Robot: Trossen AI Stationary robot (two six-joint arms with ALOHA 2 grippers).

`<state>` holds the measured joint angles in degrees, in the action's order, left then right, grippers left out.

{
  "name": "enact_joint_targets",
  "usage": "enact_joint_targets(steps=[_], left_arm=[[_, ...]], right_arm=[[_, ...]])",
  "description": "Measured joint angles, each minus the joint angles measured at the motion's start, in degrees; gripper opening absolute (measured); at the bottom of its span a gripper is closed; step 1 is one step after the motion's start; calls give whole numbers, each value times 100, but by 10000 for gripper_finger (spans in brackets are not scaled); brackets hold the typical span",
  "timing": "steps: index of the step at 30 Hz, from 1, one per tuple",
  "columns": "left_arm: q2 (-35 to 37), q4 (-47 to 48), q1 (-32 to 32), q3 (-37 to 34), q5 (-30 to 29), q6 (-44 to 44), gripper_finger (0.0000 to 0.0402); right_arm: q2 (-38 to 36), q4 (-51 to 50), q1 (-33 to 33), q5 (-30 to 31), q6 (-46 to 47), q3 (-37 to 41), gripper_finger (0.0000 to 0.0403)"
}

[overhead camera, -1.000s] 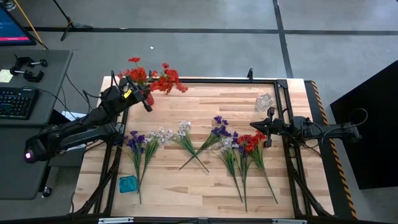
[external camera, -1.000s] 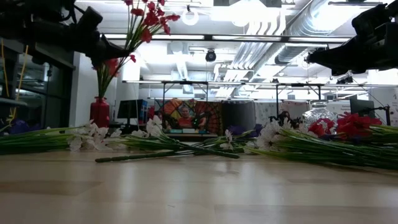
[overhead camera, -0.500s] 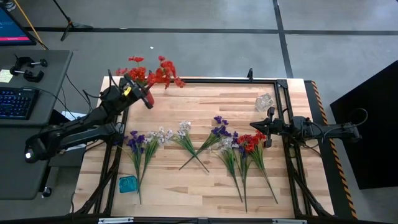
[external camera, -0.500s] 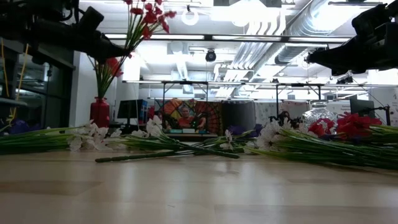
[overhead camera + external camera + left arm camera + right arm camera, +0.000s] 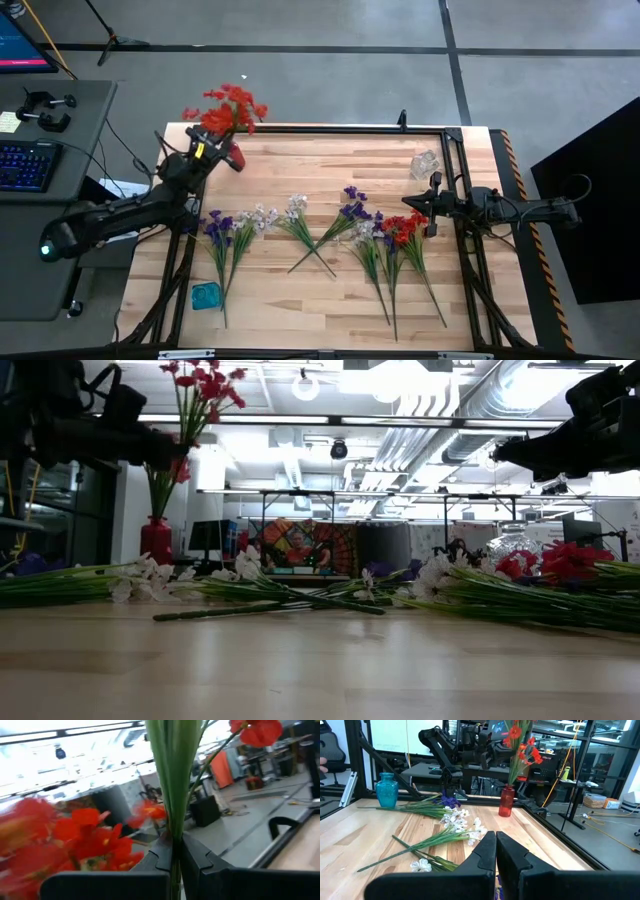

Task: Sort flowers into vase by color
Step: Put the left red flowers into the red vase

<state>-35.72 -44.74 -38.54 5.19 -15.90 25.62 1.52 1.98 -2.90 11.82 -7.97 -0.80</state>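
At the near edge of the table (image 5: pixel 300 320), a small blue vase (image 5: pixel 205 295) is seen standing toward the left corner. Just behind it, flowers are laid flat across the middle of the wooden top: purple and white sprigs (image 5: pixel 228 232) on the left, a crossed pair of white and purple sprigs (image 5: pixel 318 230) in the centre, and a mixed bunch with red blossoms (image 5: pixel 398 236) on the right, stems pointing to the near edge. The right gripper (image 5: pixel 436 206) is held beside the red blossoms of that bunch, above the table's right side; its fingers (image 5: pixel 487 851) are seen pressed together with nothing between them. Farther back, a clear glass vase (image 5: pixel 425 163) is placed near the far right corner. At the far left corner a red vase (image 5: pixel 506 801) stands on the table, and a bunch of red flowers (image 5: pixel 226 108) is held upright over it. The green stems (image 5: pixel 171 780) are clamped between the closed fingers of the left gripper (image 5: pixel 172 851), with the blossoms raised above it.
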Motion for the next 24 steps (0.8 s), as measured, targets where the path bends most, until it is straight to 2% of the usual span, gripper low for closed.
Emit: enact_joint_targets(steps=[4, 11, 24], left_arm=[[41, -10, -20, 0, -263, -7, 0], [39, 277, -20, 0, -1294, -406, 4], [39, 342, -22, 0, -1314, -701, 37]], right_arm=[[0, 0, 1, 1, 0, 0, 0], [0, 0, 2, 2, 0, -2, 0], [0, 0, 1, 2, 0, 0, 0]])
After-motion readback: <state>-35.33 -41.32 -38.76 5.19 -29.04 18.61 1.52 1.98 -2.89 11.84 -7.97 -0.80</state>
